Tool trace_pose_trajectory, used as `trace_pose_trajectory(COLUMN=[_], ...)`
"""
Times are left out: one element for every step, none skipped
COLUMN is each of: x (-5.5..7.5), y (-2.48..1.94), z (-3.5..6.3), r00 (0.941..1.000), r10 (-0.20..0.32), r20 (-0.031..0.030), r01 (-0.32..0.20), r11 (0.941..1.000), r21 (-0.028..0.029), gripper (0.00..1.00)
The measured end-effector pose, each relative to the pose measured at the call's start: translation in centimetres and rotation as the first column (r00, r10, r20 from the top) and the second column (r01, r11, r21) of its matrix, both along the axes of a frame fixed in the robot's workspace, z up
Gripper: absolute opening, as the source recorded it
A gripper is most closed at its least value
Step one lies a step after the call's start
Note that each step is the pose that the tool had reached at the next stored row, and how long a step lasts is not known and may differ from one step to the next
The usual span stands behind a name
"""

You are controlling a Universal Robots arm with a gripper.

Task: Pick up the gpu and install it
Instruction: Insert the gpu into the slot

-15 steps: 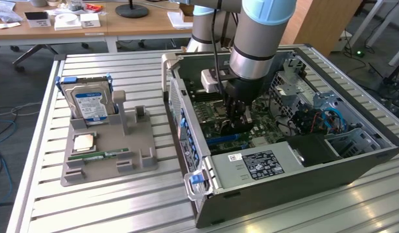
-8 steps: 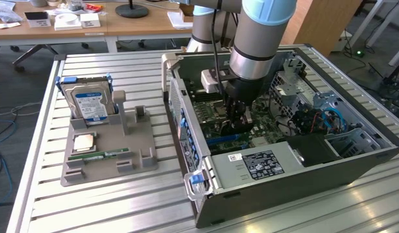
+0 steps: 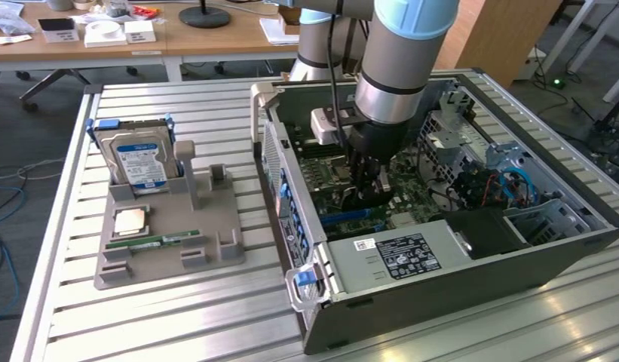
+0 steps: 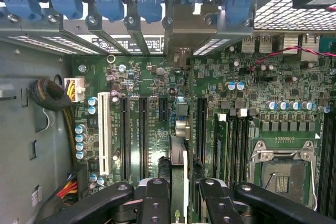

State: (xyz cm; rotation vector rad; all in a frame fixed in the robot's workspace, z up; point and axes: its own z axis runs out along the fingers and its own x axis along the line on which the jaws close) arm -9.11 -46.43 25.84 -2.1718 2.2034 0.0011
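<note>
The picking up part is done. The pincer [image 4: 184, 190] has the gpu [image 4: 178, 161] between its two black fingers [image 4: 155, 195]. The fingers are part way closed, pressed on the two flat sides of the thin card, so the card stands on its edge.

The arm reaches down into the open computer case [image 3: 510, 256], and the pincer [image 3: 368, 185] is low inside it. The gpu is right over the green board [image 4: 252, 77], in among the long black slots [image 4: 143, 129]. I think the putting-in part is going on now. I cannot tell if the card is pushed all the way into a slot, because the fingers and the card hide that spot.

The case lies on its side on a grey metal surface [image 3: 188, 317] made of long strips. On the exterior view's left, well apart from the case, is a grey holder [image 3: 168, 249]. A hard drive [image 3: 138, 158] with a blue label stands up at its far end. A small square chip [image 3: 128, 220] and a thin green stick [image 3: 153, 243] lie nearer.

Far behind the surface is a wooden desk [image 3: 108, 49] with little white boxes and a round black lamp foot [image 3: 206, 15]. Some wires [image 3: 2, 204] lie on the floor on the exterior view's left.
</note>
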Motion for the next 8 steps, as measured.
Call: trace_pose_trajectory(x=[-0.03, -0.06, -0.09, -0.12, -0.15, -0.18, -0.19, -0.19], y=[0.0, 0.0, 0.0, 0.0, 0.0, 0.0, 0.0, 0.0], z=[0.0, 0.0, 0.0, 0.0, 0.0, 0.0, 0.0, 0.0], r00=[1.0, 1.0, 1.0, 1.0, 1.0, 1.0, 1.0, 1.0], r10=[0.0, 0.0, 0.0, 0.0, 0.0, 0.0, 0.0, 0.0], r20=[-0.0001, 0.0, 0.0, 0.0, 0.0, 0.0, 0.0, -0.0001], r01=[0.0, 0.0, 0.0, 0.0, 0.0, 0.0, 0.0, 0.0], r11=[1.0, 1.0, 1.0, 1.0, 1.0, 1.0, 1.0, 1.0], r21=[0.0, 0.0, 0.0, 0.0, -0.0001, -0.0001, -0.0002, -0.0003], gripper=[0.26, 0.26, 0.26, 0.26, 0.26, 0.26, 0.26, 0.26])
